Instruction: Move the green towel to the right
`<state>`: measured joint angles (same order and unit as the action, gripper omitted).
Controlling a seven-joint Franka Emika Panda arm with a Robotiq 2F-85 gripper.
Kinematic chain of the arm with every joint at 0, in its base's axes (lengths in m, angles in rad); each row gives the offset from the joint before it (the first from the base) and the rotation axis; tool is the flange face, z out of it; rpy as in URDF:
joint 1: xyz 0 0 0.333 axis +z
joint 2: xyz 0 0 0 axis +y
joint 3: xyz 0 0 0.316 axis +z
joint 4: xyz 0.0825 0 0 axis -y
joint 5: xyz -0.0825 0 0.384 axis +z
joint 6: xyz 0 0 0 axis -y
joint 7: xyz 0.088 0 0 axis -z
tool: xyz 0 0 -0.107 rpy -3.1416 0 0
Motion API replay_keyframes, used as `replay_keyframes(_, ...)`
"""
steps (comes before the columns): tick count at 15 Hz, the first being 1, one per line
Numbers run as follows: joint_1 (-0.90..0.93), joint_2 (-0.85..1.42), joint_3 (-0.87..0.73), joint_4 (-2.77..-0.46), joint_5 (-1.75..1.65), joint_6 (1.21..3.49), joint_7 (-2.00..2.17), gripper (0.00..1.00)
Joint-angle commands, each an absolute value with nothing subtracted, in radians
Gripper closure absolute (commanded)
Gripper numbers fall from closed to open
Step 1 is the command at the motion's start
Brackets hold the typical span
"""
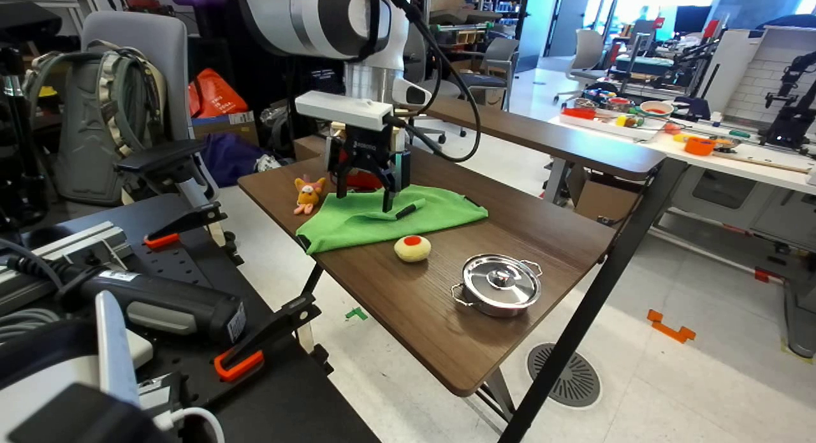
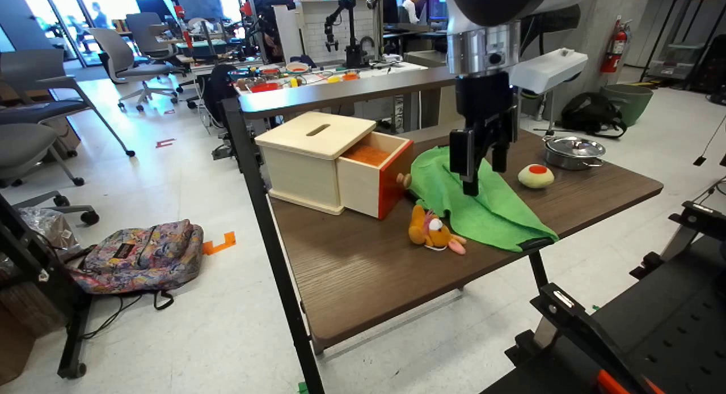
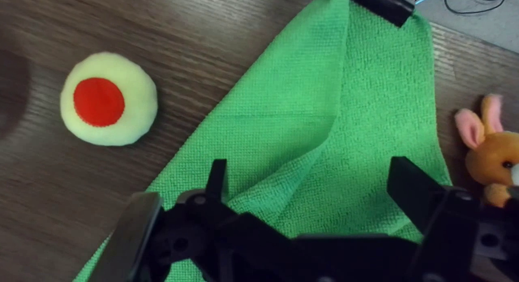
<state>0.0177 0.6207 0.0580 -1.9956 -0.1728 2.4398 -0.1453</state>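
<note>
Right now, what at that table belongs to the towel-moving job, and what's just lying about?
For the job:
green towel
jaws, open over it

Lying about:
orange plush toy
yellow toy with red spot
lidded metal pot
wooden drawer box

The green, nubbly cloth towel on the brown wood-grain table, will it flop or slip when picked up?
The green towel will likely flop, since it lies in soft folds. Its coarse texture should help the black two-fingered gripper hold it without slipping. Pinched mid-fold, it may drape and trail across the table, because it's spread wide.
</note>
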Motion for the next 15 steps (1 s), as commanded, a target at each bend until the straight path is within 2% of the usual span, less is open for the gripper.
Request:
replay_keyframes(1, 0.047, 0.698, 0.043, -1.921, -0.191, 2.478, -0.149, 0.0)
replay_keyframes(15, 0.07, 0.825, 0.026, -1.744, -0.203, 2.455, -0.151, 0.0)
